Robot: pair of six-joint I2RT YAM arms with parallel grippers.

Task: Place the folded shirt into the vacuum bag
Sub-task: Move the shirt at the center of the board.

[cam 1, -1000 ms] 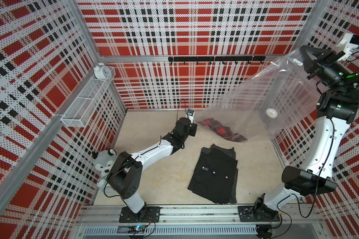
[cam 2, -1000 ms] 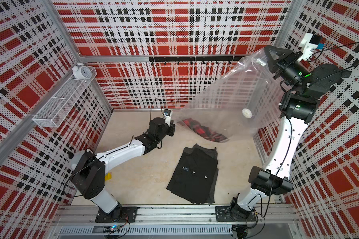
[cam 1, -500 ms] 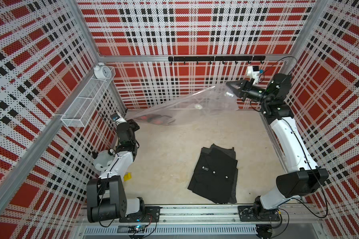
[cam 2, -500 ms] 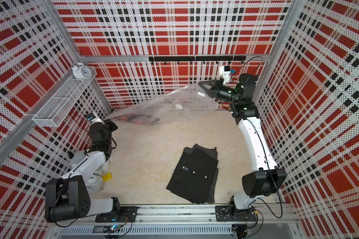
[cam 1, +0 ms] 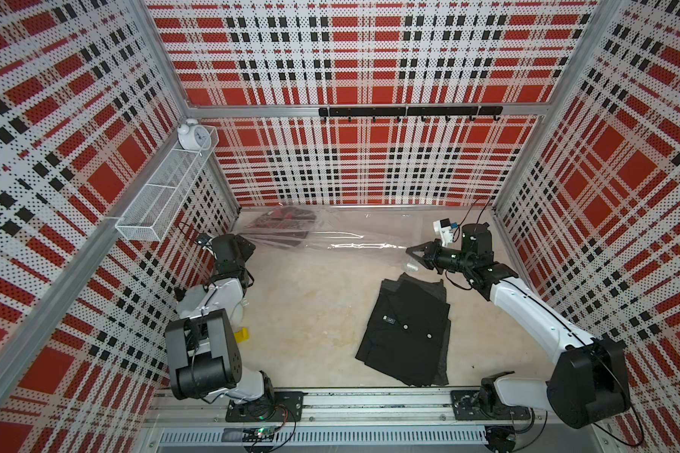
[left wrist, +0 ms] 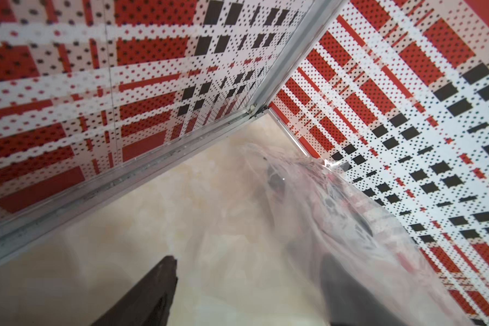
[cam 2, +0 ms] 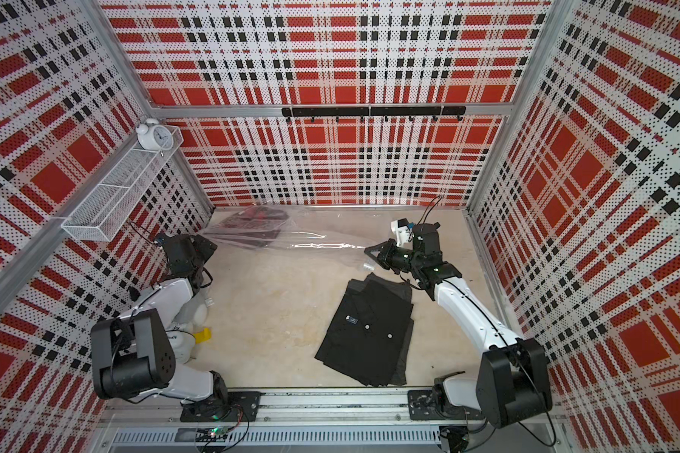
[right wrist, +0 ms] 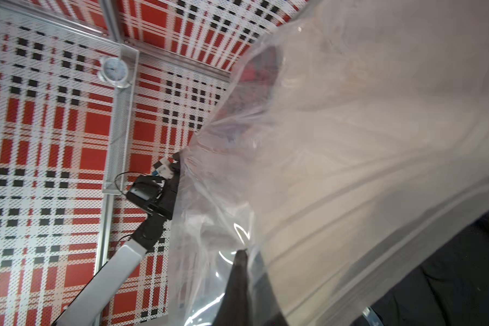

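I have the vacuum bag [cam 1: 350,237] lying low along the far edge of the surface [cam 1: 311,313]. Its long axis runs from the far-left corner toward the far-right. A red plaid garment [cam 1: 283,219] sits inside it at the far-left end.

My right fingers [right wrist: 237,285] are pinched shut on the film at the bag's right end. The ribbed seal strip crosses the right wrist view there, and the white slider clip [cam 1: 412,267] lies just below them in a top view. I judge that end to be the mouth.

My left fingers [left wrist: 153,293] stand wide apart and grip nothing. One of them shows only as a dark shape behind the plastic, so the film drapes over it without being clamped.

The black folded shirt [cam 1: 409,333] is outside the bag, flat on the surface right of centre. Its long axis runs from the front edge up toward the far-right, roughly crosswise to the bag. Its far end lies just beside my right fingers, on their front-edge side, and apart from them.

The right arm [cam 1: 527,310] is clearly the nearer one, but it is busy with the bag. The left arm [cam 1: 220,298] is free, and its fingers are well apart from the shirt, up by the far-left corner. So I expect the shirt to travel lengthwise toward the held end.
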